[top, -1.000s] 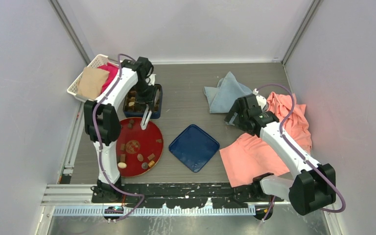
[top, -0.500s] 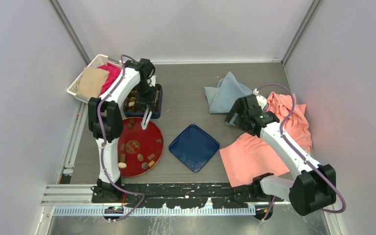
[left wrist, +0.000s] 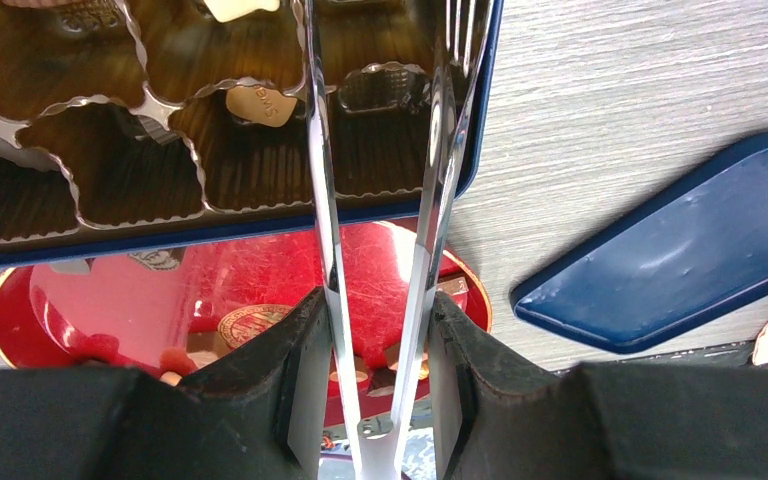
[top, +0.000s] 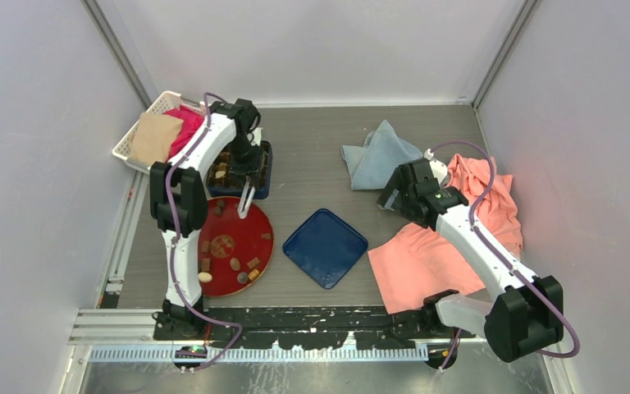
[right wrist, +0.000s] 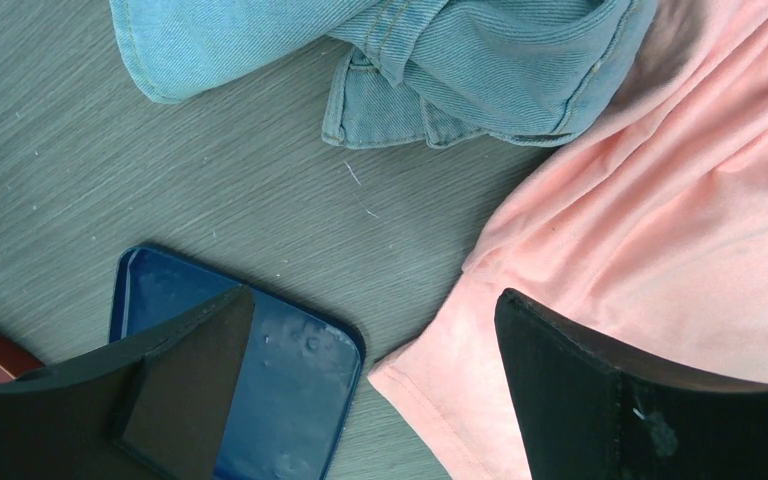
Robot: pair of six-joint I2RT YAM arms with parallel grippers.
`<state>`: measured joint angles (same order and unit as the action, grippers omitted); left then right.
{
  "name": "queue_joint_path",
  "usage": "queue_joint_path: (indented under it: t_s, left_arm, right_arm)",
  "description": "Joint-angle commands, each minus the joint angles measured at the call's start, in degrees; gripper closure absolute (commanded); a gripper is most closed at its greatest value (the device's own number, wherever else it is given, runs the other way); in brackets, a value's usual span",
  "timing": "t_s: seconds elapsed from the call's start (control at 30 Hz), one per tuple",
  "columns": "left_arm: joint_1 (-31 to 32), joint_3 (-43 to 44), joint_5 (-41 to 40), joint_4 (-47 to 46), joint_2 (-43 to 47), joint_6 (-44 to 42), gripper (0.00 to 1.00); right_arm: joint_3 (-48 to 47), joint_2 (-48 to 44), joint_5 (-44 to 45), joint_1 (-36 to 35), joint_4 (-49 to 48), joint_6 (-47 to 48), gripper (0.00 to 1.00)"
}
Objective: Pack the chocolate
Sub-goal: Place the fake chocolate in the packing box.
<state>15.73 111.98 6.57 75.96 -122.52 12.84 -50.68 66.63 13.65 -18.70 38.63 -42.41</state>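
Partway done: some chocolate [left wrist: 258,103] sits in the box [left wrist: 260,228] near the desk's far-left corner, about ten pieces wait on the red plate [top: 254,226] by the left edge. Your left gripper [left wrist: 380,330] clamps the tongs [left wrist: 440,150] over the box rim. The right gripper [right wrist: 375,360] gapes wide and holds nothing. The lid [top: 326,246] lies mid-desk, with bare room beside the plate.

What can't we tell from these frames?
- Tong tips: in the left wrist view the tongs run off the top edge, so whether they hold a piece is unknown.
- Box fill: in the top view the left arm covers part of the chocolate box, and the wrist view crops it.
- Chocolate on the red plate: too small in the top view to tell the kinds apart.
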Motion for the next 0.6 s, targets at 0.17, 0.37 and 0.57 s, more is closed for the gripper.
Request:
queue_joint_path:
  t_s: [0.17,0.37,0.57]
  left_arm:
    - [-0.3,2.6,-0.8,0.7,0.7,-0.2,0.65]
    - [-0.3,2.7,-0.6,0.9,1.0,-0.3,0.63]
    - [-0.3,2.7,-0.3,0.9,1.4,-0.2,0.61]
  right_arm:
    - [-0.7,-1.4,1.3,-0.1,-1.2,-0.2,0.04]
    - [-0.7,-1.3,1.2,-0.1,-1.3,-0.3,0.04]
    - [-0.4,-1.6,1.1,-0.1,-1.4,-0.4,0.04]
